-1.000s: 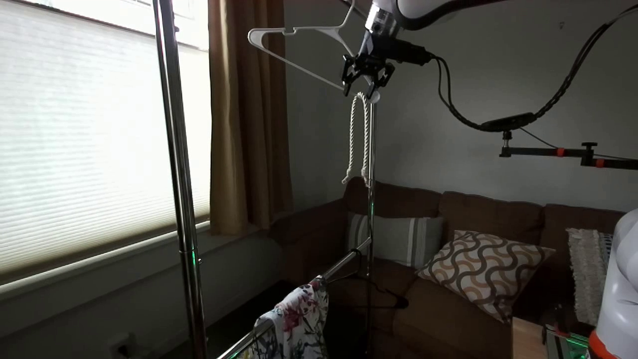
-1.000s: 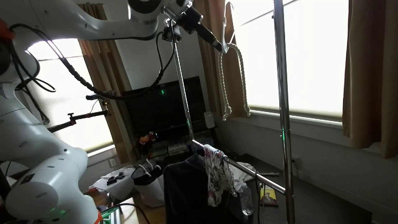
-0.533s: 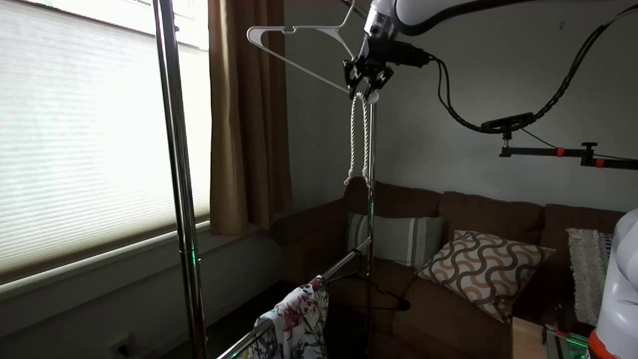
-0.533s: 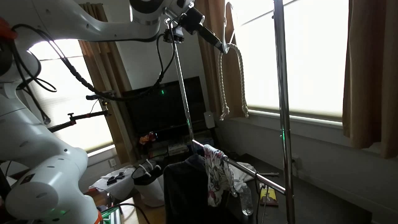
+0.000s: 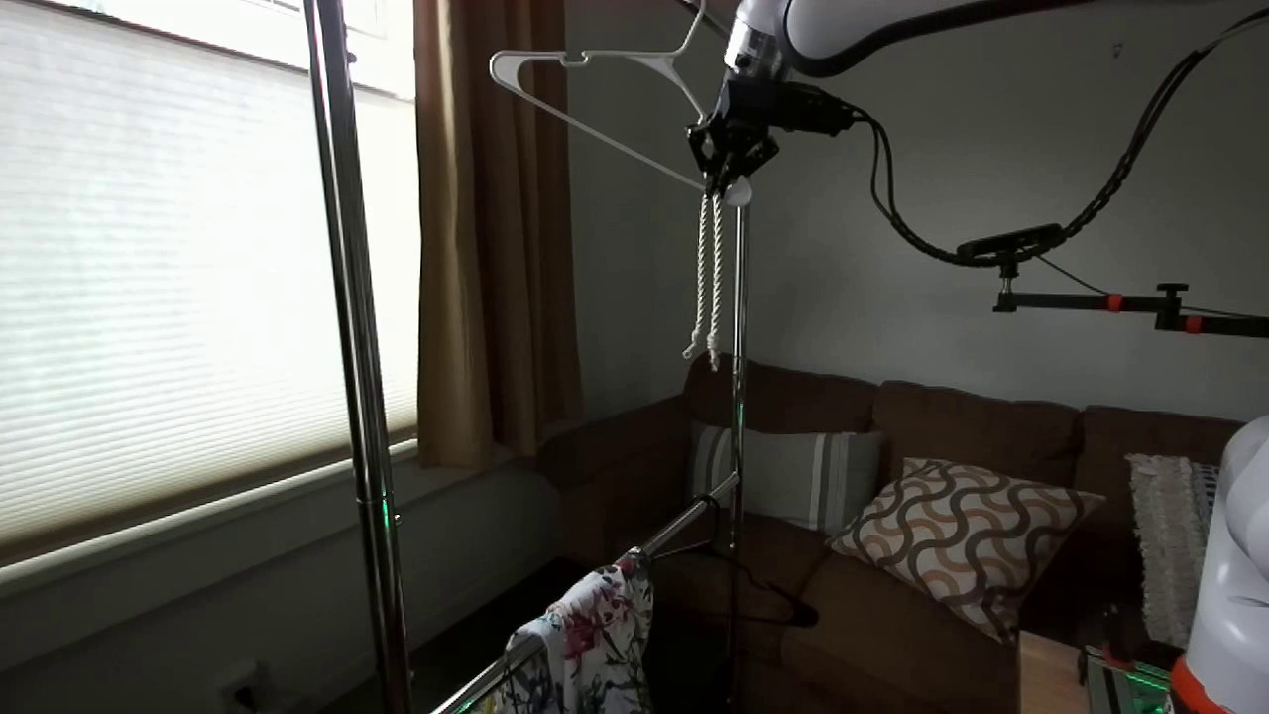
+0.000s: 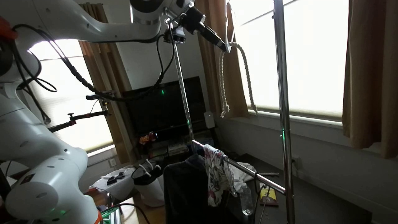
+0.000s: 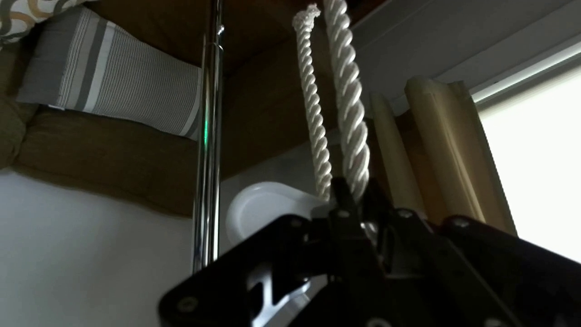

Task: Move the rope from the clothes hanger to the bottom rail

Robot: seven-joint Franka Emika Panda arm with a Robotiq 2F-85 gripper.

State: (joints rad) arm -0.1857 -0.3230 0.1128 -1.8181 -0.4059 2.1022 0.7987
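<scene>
The white rope point(image 5: 716, 268) is draped over the lower corner of the white clothes hanger point(image 5: 662, 63), its two strands hanging down with knotted ends. My gripper point(image 5: 717, 188) is at that corner in both exterior views, its fingers brought together. The wrist view shows the near strand of the rope point(image 7: 349, 91) pinched between the fingertips, the other strand hanging just beyond, and the rounded hanger end point(image 7: 263, 204) beside the left finger. Where the rope crosses the hanger is partly hidden by the fingers. Well below runs the chrome bottom rail point(image 6: 270, 183).
A floral cloth point(image 5: 585, 635) hangs over the rail, with a black hanger point(image 5: 793, 607) near its far end. Chrome rack posts point(image 6: 283, 109) rise on both sides. A dark garment point(image 6: 183, 189) and a clear bottle point(image 6: 246, 199) are low beside the rack.
The fingers have come together from open onto the rope. One strand has swung outward, and the strands look closer together in an exterior view. The hanger has shifted slightly.
</scene>
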